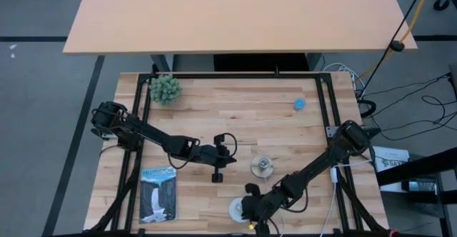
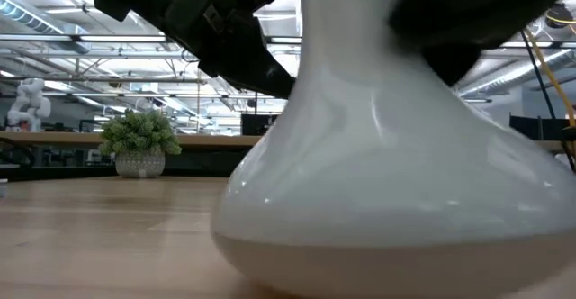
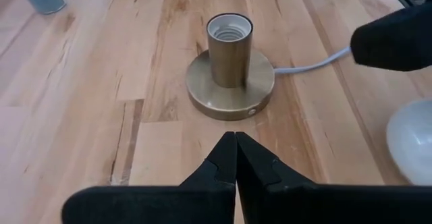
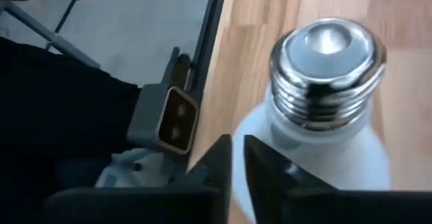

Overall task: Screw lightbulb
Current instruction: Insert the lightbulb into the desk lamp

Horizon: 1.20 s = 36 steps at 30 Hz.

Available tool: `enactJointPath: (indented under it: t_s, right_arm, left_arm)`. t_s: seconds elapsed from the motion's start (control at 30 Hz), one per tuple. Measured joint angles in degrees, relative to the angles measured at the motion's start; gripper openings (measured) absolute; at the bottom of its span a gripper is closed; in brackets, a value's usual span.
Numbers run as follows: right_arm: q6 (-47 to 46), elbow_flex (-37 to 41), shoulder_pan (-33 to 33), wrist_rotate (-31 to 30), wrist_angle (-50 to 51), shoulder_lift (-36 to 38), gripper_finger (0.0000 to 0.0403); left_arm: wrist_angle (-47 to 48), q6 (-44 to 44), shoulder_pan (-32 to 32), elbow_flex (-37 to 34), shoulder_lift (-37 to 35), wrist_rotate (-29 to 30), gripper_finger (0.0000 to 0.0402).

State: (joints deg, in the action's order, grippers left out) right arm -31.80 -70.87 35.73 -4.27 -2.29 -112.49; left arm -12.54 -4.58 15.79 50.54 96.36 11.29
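The left gripper (image 1: pixel 216 177), fingers pressed together and empty, points at the brass socket on its round base (image 3: pixel 230 72). At seven o'clock from that socket, the white lightbulb (image 1: pixel 236 209) stands dome-down, silver screw base upward; the nearer right gripper (image 4: pixel 236 158) looks nearly closed beside its neck, grip uncertain.

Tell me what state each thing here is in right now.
socket: upright, empty.
lightbulb: standing dome down, screw base up, not screwed in.
left gripper: shut, empty, facing the socket.
right gripper: shut, beside the lightbulb, not holding it.
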Motion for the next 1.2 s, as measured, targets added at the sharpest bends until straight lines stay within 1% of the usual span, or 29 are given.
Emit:
enactJointPath:
  t_s: [0.07, 0.13, 0.23, 0.3, 0.37, 0.47, 0.53, 0.63, 0.77, 0.87, 0.93, 1.0, 1.1, 1.2]
  right_arm:
    - [3.4, 0.0, -0.9, -0.5, -0.6, 0.1, 0.0009]
    - [6.5, 0.0, -1.7, -3.2, 0.2, 0.9, 0.0004]
    - [10.1, 0.0, -2.5, -10.9, 2.9, 2.9, 0.0004]
    - [10.2, -0.1, -3.2, -17.9, 6.6, 4.1, 0.0001]
    - [9.6, -0.1, -4.0, -22.3, 11.2, 5.0, 0.0001]
    - [8.1, 0.0, -5.4, -22.3, 16.1, 6.0, 0.0001]
    - [8.3, 0.0, -5.6, -21.4, 18.0, 6.8, 0.0001]
    - [11.5, 0.0, -5.1, -20.8, 20.2, 8.1, 0.0001]
    - [14.6, 0.0, -4.8, -20.8, 21.1, 11.2, 0.0001]
    - [15.8, 0.0, -4.9, -20.9, 21.4, 13.4, 0.0002]
    - [16.4, 0.0, -5.5, -20.9, 21.1, 14.6, 0.0003]
    - [16.4, 0.0, -6.6, -20.9, 20.5, 15.2, 0.0004]
    - [15.7, 0.0, -8.5, -20.9, 20.1, 14.9, 0.0008]
    - [14.3, 0.0, -10.2, -20.2, 20.3, 13.6, 0.0028]
  left_arm:
    - [0.0, 0.0, 0.3, 0.0, 0.0, -0.1, 0.0000]
    - [0.0, 0.0, 0.6, 0.0, 0.0, -0.1, 0.0000]
    - [0.1, 0.1, 0.9, 0.0, 0.0, 0.3, 0.0000]
    - [1.2, 0.0, 0.6, 0.0, -0.5, 1.7, 0.0000]
    - [3.4, -1.3, 0.1, 0.0, -1.4, 3.3, 0.0000]
    - [10.2, -3.6, -0.6, -0.1, -4.5, 4.5, 0.0000]
    - [12.4, -4.7, -0.8, -0.9, -6.9, 5.5, 0.0000]
    - [12.8, -6.1, -0.7, -4.0, -11.2, 7.8, 0.0000]
    - [12.1, -10.6, 0.8, -10.6, -17.4, 11.1, 0.0000]
    - [6.7, -14.6, 2.4, -16.5, -21.2, 12.5, 0.0000]
    - [0.5, -17.1, 3.5, -19.5, -22.1, 11.9, 0.0000]
    - [-4.7, -17.7, 4.7, -21.5, -22.0, 10.7, 0.0000]
    - [-7.7, -17.0, 5.5, -22.2, -22.0, 10.3, 0.0000]
    - [-8.2, -17.0, 5.3, -22.2, -22.0, 10.3, 0.0000]
